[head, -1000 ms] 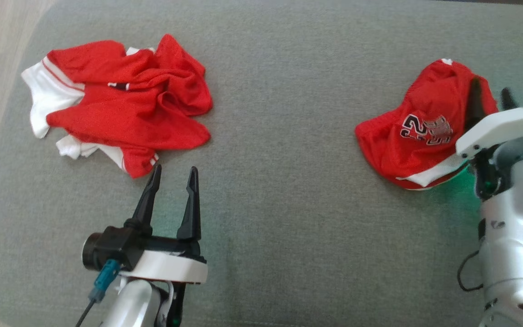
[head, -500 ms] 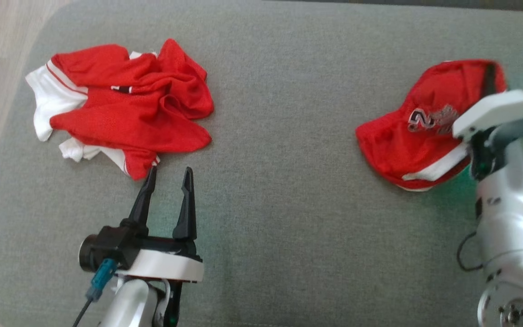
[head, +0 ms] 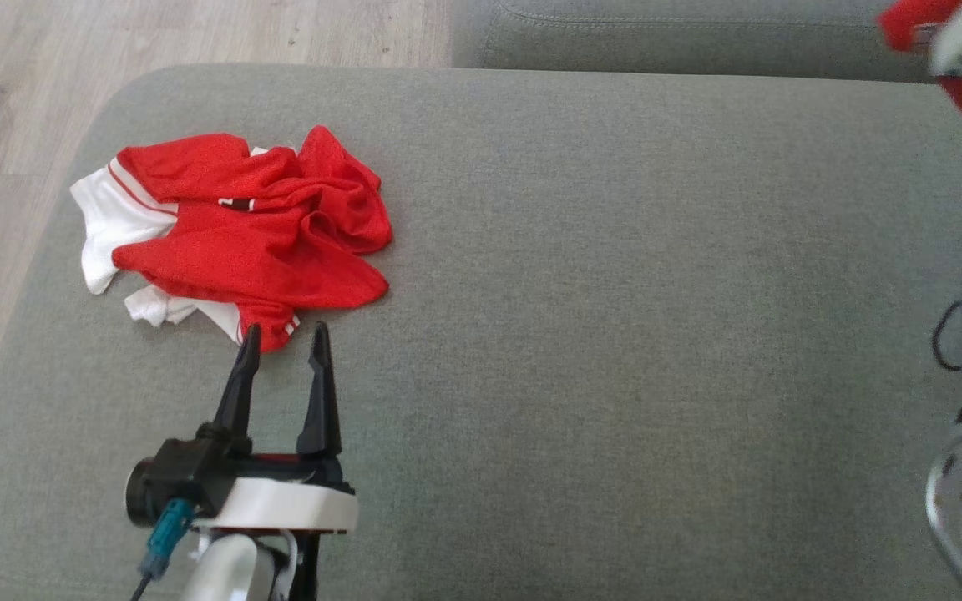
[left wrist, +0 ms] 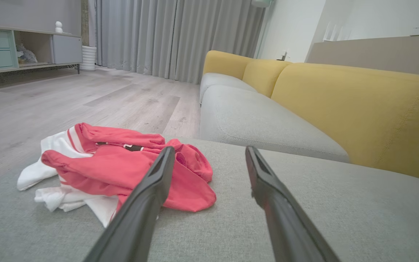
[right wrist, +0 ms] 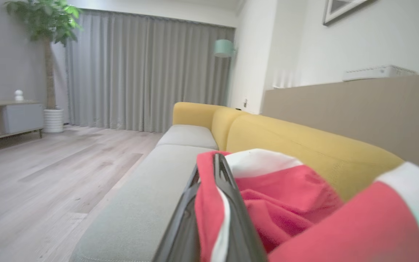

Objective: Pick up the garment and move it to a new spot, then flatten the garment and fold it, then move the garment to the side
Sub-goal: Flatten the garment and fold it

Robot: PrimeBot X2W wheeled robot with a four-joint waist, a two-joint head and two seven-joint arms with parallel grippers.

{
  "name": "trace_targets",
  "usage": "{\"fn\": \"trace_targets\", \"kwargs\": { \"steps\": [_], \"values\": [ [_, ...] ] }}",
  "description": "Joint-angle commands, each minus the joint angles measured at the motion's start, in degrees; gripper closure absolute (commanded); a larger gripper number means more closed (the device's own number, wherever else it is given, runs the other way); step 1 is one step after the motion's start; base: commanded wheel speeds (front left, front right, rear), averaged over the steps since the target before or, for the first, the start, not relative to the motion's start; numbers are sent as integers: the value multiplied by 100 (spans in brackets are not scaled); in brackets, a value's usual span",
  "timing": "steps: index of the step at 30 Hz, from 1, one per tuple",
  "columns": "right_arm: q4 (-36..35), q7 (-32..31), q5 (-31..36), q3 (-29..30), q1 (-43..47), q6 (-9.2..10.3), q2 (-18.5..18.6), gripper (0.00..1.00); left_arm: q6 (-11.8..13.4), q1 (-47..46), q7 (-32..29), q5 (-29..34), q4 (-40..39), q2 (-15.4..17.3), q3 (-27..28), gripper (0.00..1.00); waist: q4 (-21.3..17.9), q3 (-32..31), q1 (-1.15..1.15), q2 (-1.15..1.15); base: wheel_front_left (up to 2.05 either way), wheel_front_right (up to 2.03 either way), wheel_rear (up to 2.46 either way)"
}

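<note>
The first step looks done: the right claw (right wrist: 209, 165) is clamped shut on a fold of the red and white garment (right wrist: 286, 203), which hangs clear above the far right corner of the grey cushion (head: 615, 334). By my reading, everything else is left: the garment is not yet set down on a new spot of the cushion, and the flattening, the folding and the move to the side are all to come. The left claw (head: 285, 334) stands wide open and empty over the near left part of the cushion, its tips just beside the near hem of a second red and white garment (head: 255, 242) that lies crumpled on the far left part. Much of the held garment is hard to judge. From the head it is a blurred red scrap cut off by the frame at the cushion's far right corner, and from the right wrist only bunched cloth close to the lens shows, so I cannot tell its shape, how much hangs below the claw, or whether any part touches the cushion.
</note>
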State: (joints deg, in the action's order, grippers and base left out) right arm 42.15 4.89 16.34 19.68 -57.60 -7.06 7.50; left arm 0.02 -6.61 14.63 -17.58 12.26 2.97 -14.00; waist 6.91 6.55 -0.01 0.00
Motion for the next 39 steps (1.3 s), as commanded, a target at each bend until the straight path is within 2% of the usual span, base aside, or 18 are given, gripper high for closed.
{"fn": "trace_targets", "kwargs": {
  "steps": [1, 7, 11, 14, 15, 16, 18, 24, 30, 37, 39],
  "values": [
    [-193, 23, 54, -425, -131, -43, -143, 100, 24, -97, 37, 32, -212, 8, 256, 0, 3, -11, 1, 0, 0, 0, 0],
    [64, 53, -96, -2472, 875, -43, -370, 100, -22, -87, 37, 46, -187, 0, 281, 0, 46, 40, 1, 0, 0, 0, 0],
    [587, 125, -447, -3819, 1699, -43, -446, 100, -54, -170, 37, 52, -143, -3, 253, 0, 130, 92, 1, 0, 0, 0, 0],
    [799, 252, -806, -4573, 2087, -43, -457, 100, -77, -234, 37, 60, -88, -5, 184, 0, 214, 95, 1, 0, 0, 0, 0],
    [799, 290, -910, -4775, 2156, -43, -458, 24, -78, -247, 37, 58, -76, -6, 168, 0, 232, 88, 1, 0, 0, 0, 0],
    [793, 306, -1026, -4940, 2213, -43, -459, 0, -75, -253, 37, 55, -70, -6, 157, 0, 243, 80, 1, 0, 0, 0, 0],
    [704, 335, -1393, -5247, 2283, -43, -460, 0, -53, -227, 37, 40, -68, -7, 149, 0, 250, 31, 1, 0, 0, 0, 0],
    [384, 563, -1822, -4979, 2309, -43, -461, 0, 4, -95, 37, 38, -78, -8, 215, 0, 115, -147, 1, 0, 0, 0, 0],
    [-323, 811, -1996, -4104, 2674, -43, -461, 0, 19, -29, 37, 60, -172, -8, 288, 0, -156, -253, 1, 0, 0, 0, 0],
    [-1400, 941, -2219, -2838, 3602, -43, -462, 0, -10, -20, 37, 105, -223, -9, 306, 0, -475, -260, 1, 0, 0, 0, 0],
    [-1549, 953, -2285, -2706, 3766, -43, -462, 0, -10, -20, 37, 107, -231, -9, 298, 0, -512, -251, 1, 0, 0, 0, 0]
  ]
}}
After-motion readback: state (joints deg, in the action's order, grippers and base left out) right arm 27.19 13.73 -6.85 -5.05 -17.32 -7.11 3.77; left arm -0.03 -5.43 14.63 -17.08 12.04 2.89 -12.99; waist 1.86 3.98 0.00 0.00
